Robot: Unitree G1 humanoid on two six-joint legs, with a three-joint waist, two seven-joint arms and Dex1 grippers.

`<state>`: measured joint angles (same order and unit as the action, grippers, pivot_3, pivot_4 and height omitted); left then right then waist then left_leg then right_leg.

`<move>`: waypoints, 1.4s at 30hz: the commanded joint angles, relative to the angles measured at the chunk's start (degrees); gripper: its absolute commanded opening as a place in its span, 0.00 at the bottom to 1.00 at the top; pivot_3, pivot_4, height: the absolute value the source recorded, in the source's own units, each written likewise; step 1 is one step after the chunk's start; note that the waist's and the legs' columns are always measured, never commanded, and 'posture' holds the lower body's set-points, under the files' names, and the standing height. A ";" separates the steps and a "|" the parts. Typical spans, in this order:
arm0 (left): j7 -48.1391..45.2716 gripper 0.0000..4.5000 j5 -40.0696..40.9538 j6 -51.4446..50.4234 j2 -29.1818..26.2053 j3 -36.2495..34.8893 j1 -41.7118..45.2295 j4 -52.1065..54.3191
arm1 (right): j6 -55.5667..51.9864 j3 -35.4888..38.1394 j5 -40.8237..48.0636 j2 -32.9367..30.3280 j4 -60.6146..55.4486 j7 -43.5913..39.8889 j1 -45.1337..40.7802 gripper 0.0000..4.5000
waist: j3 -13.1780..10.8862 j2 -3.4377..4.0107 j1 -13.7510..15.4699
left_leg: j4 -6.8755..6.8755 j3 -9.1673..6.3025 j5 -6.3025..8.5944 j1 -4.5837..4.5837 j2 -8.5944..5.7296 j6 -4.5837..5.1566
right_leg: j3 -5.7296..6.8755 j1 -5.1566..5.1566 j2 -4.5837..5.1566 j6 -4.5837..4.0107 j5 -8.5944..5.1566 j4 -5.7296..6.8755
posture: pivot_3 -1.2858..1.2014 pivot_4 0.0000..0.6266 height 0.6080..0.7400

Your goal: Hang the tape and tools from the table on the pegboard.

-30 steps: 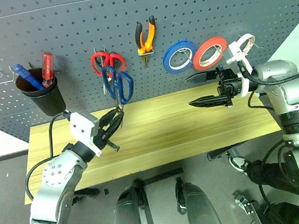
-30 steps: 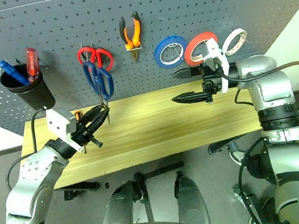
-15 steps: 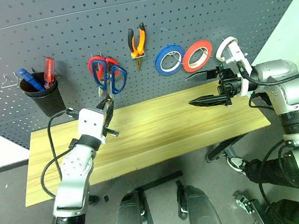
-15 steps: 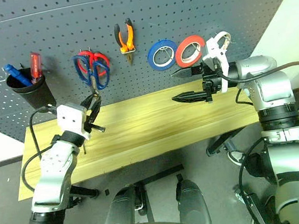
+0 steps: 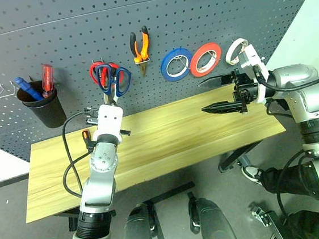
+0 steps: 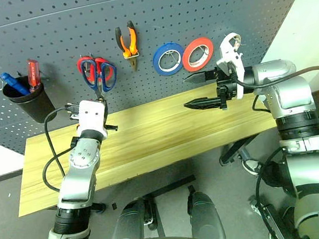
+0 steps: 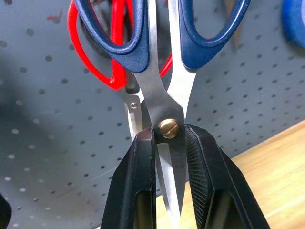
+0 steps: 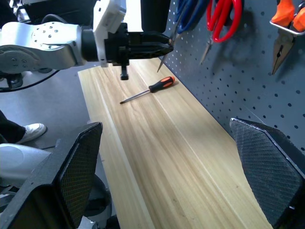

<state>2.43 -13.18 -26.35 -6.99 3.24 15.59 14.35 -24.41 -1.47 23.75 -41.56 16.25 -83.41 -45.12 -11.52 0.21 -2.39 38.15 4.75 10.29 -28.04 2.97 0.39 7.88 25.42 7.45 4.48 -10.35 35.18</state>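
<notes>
A dark grey pegboard [image 5: 206, 17] stands behind a long light yellow wooden table [image 5: 195, 133]. On the board hang, from its left end rightward, a black cup [image 5: 47, 105] with a red-handled screwdriver [image 5: 47, 80] in it, red-handled scissors [image 5: 99, 73], orange-and-black pliers [image 5: 140, 46], a blue tape roll [image 5: 176, 64], a red-orange tape roll [image 5: 205, 59] and the white tape [image 5: 235, 51]. The left gripper [image 7: 169, 157] is clamped on the blades of the dark-blue-handled scissors [image 7: 162, 52], its fingers [image 7: 138, 181] pressing just at the brass pivot, with the blue loops up against the board in front of the red-handled pair. The small orange-and-black screwdriver [image 8: 148, 89] lies on the table near its back edge toward the left end, close to the foot of the board. The right gripper [image 5: 221, 95] hangs above the table's right part with its jaws spread wide and nothing between them, pointing toward the left
</notes>
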 commanded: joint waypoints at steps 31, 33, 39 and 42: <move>7.54 0.12 0.24 -2.51 7.09 -4.37 9.33 -7.23 | 2.61 5.24 3.70 6.77 8.39 3.86 -11.59 1.00 | 0.01 -0.01 0.18 | 0.05 0.11 -0.09 0.01 -0.03 0.13 | -0.03 0.00 0.06 -0.07 0.20 0.03 | 0.48 0.17 1.00; 7.31 0.12 0.79 -1.98 6.86 -4.67 9.62 -8.38 | 2.86 5.15 3.63 6.99 8.51 4.11 -11.48 1.00 | 0.02 -0.01 0.19 | 0.05 0.11 -0.08 0.01 -0.02 0.12 | -0.03 -0.01 0.07 -0.07 0.20 0.03 | 0.48 0.16 1.00; 4.56 0.12 6.21 -5.33 6.83 -8.15 13.12 -12.34 | 3.35 5.31 3.31 7.84 8.06 5.21 -10.63 1.00 | 0.03 -0.01 0.13 | 0.05 0.12 -0.09 0.02 -0.03 0.11 | -0.03 -0.01 0.07 -0.08 0.21 0.05 | 0.48 0.16 1.00; 1.04 0.12 7.85 -8.87 5.14 -7.72 14.40 -13.22 | 3.59 5.36 3.07 8.00 7.69 5.60 -10.26 1.00 | 0.04 -0.01 0.10 | 0.05 0.12 -0.15 0.03 -0.03 0.17 | -0.03 -0.02 0.06 -0.07 0.22 0.07 | 0.48 0.15 1.00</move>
<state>5.16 -6.46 -34.05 -1.08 -4.14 29.29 0.80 -21.95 2.50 26.08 -33.62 25.13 -78.02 -54.65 -11.48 0.21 -2.29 38.21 4.88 10.12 -28.00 2.94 0.56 7.85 25.40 7.51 4.41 -10.13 35.26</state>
